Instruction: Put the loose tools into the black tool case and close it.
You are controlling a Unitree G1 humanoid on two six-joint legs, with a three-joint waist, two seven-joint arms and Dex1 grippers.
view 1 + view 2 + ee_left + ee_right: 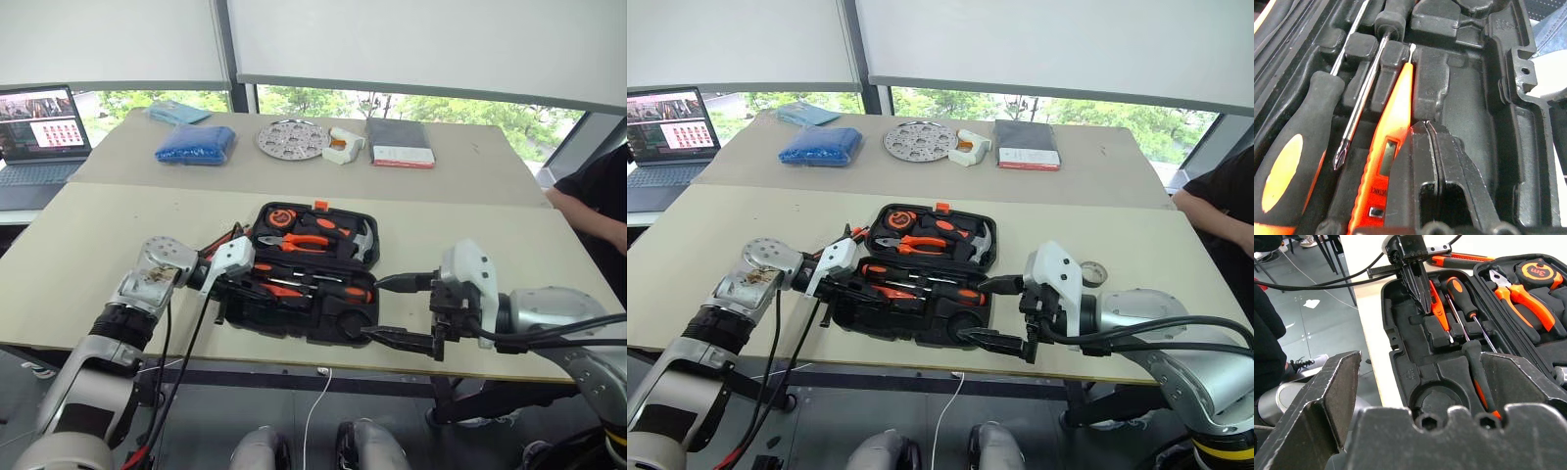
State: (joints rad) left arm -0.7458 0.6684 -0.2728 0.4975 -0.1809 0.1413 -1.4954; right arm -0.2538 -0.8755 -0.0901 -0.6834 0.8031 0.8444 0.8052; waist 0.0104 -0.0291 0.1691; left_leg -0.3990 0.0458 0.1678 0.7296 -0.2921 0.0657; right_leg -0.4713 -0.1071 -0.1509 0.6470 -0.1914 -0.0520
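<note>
The black tool case lies open near the table's front edge. Its near half holds two orange-and-black screwdrivers and the slim orange tester screwdriver. My left gripper is shut with nothing between its fingers, tips down in that half right beside the tester. The orange-black utility knife lies on the table just outside the case's left edge. A small grey tape roll sits on the table right of the case. My right gripper hangs open at the case's near right corner.
The lid half holds orange pliers, a hammer and a tape measure. A laptop stands left of the tables. On the far table are blue bags, a round metal plate and a dark book. A person sits at the right.
</note>
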